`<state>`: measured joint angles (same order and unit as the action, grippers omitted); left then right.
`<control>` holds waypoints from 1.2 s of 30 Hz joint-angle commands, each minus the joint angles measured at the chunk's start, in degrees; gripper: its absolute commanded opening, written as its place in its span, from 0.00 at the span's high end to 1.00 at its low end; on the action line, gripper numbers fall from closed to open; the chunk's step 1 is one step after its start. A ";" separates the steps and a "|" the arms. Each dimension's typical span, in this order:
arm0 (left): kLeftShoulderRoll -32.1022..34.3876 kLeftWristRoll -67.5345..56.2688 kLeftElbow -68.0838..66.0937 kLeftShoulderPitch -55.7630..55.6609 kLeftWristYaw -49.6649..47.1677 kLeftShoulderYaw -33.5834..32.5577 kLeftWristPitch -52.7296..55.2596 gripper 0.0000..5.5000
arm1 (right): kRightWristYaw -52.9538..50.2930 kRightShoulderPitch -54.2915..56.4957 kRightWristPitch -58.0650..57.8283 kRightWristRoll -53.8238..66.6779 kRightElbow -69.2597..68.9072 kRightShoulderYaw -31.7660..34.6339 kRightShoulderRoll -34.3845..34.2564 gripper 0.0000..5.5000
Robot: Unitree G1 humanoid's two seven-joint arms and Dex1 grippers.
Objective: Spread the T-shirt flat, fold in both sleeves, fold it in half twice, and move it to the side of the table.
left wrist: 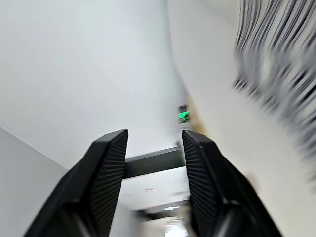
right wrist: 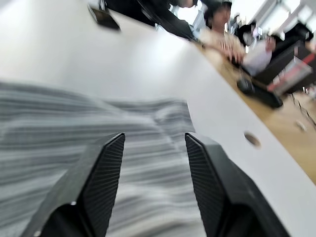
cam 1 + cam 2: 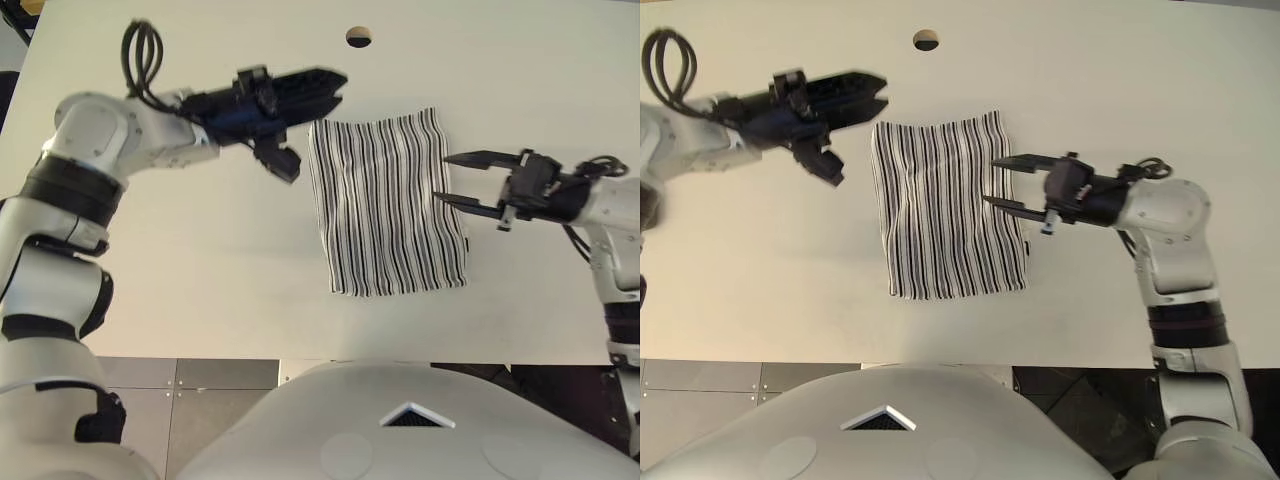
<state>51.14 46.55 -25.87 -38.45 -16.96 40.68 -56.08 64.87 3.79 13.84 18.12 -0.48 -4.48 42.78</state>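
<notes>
The T-shirt (image 3: 385,205) lies near the middle of the table (image 3: 200,260), folded into a soft, roughly rectangular packet. It is thin cloth with narrow black and white stripes running from its far edge to its near edge. The edges are slightly wavy, and the far right corner is puckered into a small peak. The table top is smooth, matte and white, with a small round cable hole (image 3: 358,37) near its far edge. The left pincer (image 3: 318,128) hangs just beside the shirt's far left corner. Its two black fingers are partly open, both pointing across above the corner, with nothing between them. In the left wrist view the fingers (image 1: 108,173) are wedge-shaped with finely ribbed inner pads, and the striped cloth sits off to one side of them. The right pincer (image 3: 441,178) is at the shirt's right edge, about halfway along it. Its slim, pointed black fingers are also spread apart and reach in over the cloth. Whether their tips touch the fabric cannot be told. In the right wrist view the striped cloth lies under and between its ribbed fingers (image 2: 101,182).
</notes>
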 commanded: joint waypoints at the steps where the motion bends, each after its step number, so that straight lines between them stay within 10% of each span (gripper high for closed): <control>1: 10.13 -34.69 3.29 15.37 32.93 10.69 0.81 0.57 | 5.20 -4.34 12.21 -2.76 8.30 5.75 6.95 0.52; 11: 12.77 -59.77 13.69 29.50 64.06 7.28 16.79 0.57 | -6.08 -2.74 42.37 -29.46 21.06 0.86 9.51 0.52; 30: -10.20 -45.09 9.80 33.46 61.80 -8.22 11.43 0.46 | -27.34 4.37 49.26 -48.54 28.00 -13.57 3.17 0.52; 36: -12.62 -44.51 9.48 33.10 64.29 -8.15 9.92 0.50 | -28.06 5.93 48.44 -47.03 27.46 -16.96 2.97 0.71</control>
<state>38.99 1.40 -16.65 -4.73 45.67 32.42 -45.55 35.51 10.10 63.52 -27.28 26.60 -19.24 45.84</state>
